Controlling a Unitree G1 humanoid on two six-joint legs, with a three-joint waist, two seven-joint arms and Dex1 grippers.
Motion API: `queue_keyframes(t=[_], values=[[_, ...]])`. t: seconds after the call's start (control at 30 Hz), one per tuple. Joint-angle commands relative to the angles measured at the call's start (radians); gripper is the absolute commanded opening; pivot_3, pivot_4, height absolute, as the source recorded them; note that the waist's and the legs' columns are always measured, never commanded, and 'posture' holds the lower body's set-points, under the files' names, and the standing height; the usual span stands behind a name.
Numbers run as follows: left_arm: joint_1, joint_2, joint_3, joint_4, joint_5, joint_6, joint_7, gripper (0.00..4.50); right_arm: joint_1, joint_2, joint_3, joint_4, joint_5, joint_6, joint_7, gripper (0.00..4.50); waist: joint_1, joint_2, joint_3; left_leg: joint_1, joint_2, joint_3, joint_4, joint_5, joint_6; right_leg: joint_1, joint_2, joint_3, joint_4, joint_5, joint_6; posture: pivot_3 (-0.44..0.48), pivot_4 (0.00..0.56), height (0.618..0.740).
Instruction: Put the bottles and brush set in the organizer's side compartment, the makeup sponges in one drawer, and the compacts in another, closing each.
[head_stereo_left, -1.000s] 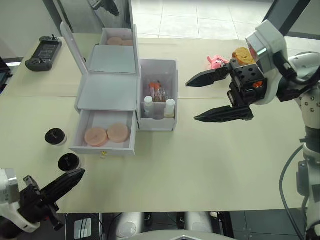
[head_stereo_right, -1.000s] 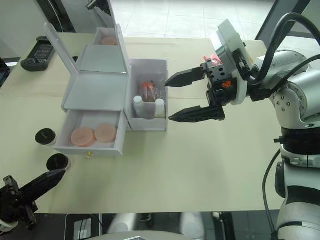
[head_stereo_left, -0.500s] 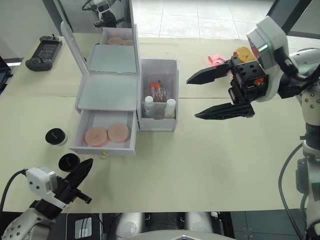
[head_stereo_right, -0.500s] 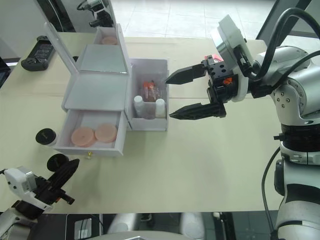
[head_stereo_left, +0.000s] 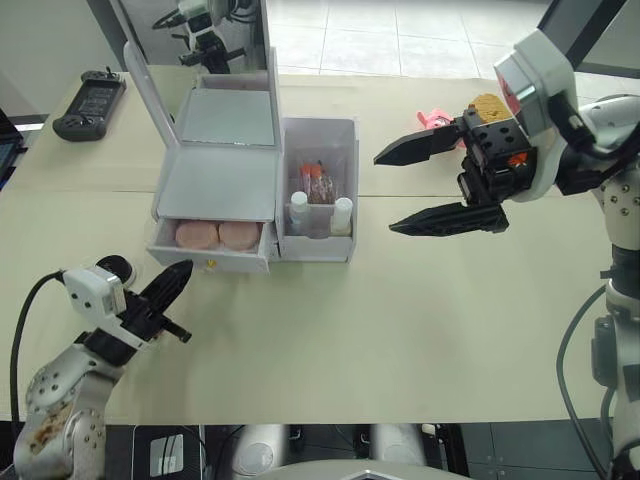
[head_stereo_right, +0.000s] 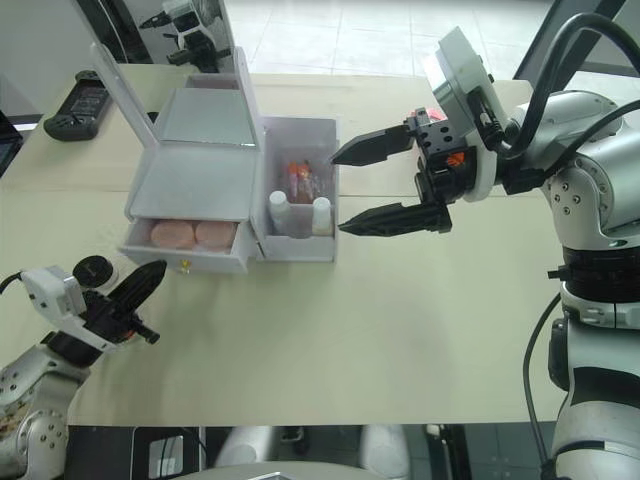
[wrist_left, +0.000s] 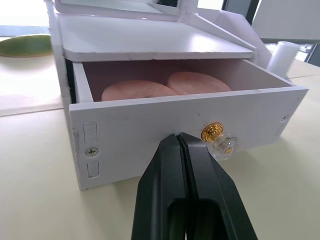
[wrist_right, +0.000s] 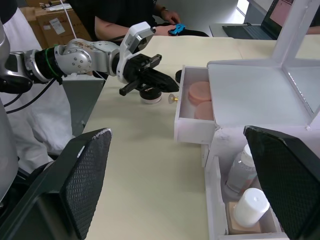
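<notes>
The organizer (head_stereo_left: 215, 180) stands on the table with its mirror lid up. Its upper drawer (wrist_left: 175, 125) is open a little, and the two pink makeup sponges (wrist_left: 137, 90) lie side by side inside. My left gripper (wrist_left: 179, 137) is shut with its tip against the drawer front, beside the gold knob (wrist_left: 215, 134). The side compartment (head_stereo_left: 317, 240) holds the two bottles (head_stereo_left: 297, 212) and the brush set (head_stereo_left: 315, 180). One black-lidded compact (head_stereo_left: 115, 268) sits behind my left gripper. My right gripper (head_stereo_left: 385, 196) hangs open and empty to the right of the side compartment.
A black controller (head_stereo_left: 88, 100) lies at the far left of the table. A pink plush toy (head_stereo_left: 432, 122) and an orange-yellow object (head_stereo_left: 487, 105) sit behind my right gripper. A person (wrist_right: 125, 15) sits beyond the table's left end.
My left gripper has moved forward from the table's near edge to the drawer front, and the drawer has slid most of the way in. The right gripper has stayed put.
</notes>
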Motion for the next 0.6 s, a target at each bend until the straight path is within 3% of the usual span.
queue_keyframes(t=[0.03, 0.3, 0.6], values=[[-0.07, 0.04, -0.027, 0.016, -0.005, 0.009, 0.011, 0.03, -0.028, 0.011, -0.007, 0.001, -0.019, -0.026, -0.011, 4.5, -0.001, 0.0, 0.0, 0.0, 0.0, 0.0, 0.0, 0.0, 0.0, 0.0, 0.0, 0.0, 0.0, 0.0, 0.0, 0.0, 0.15, 0.74], [-0.124, 0.082, -0.054, 0.038, -0.013, 0.011, 0.011, 0.03, -0.043, 0.025, -0.019, -0.022, -0.034, -0.009, -0.049, 4.5, -0.005, 0.0, 0.0, 0.0, 0.001, 0.001, 0.0, 0.001, -0.001, 0.0, 0.002, 0.001, 0.0, 0.0, 0.0, 0.0, 0.15, 0.74], [-0.222, 0.068, -0.131, 0.102, 0.008, 0.012, 0.028, 0.03, -0.051, 0.018, -0.024, -0.054, -0.028, 0.017, -0.098, 4.5, 0.001, 0.0, 0.0, 0.0, 0.0, 0.001, 0.0, 0.001, -0.002, 0.0, 0.002, 0.0, 0.0, 0.0, 0.001, 0.0, 0.15, 0.74]])
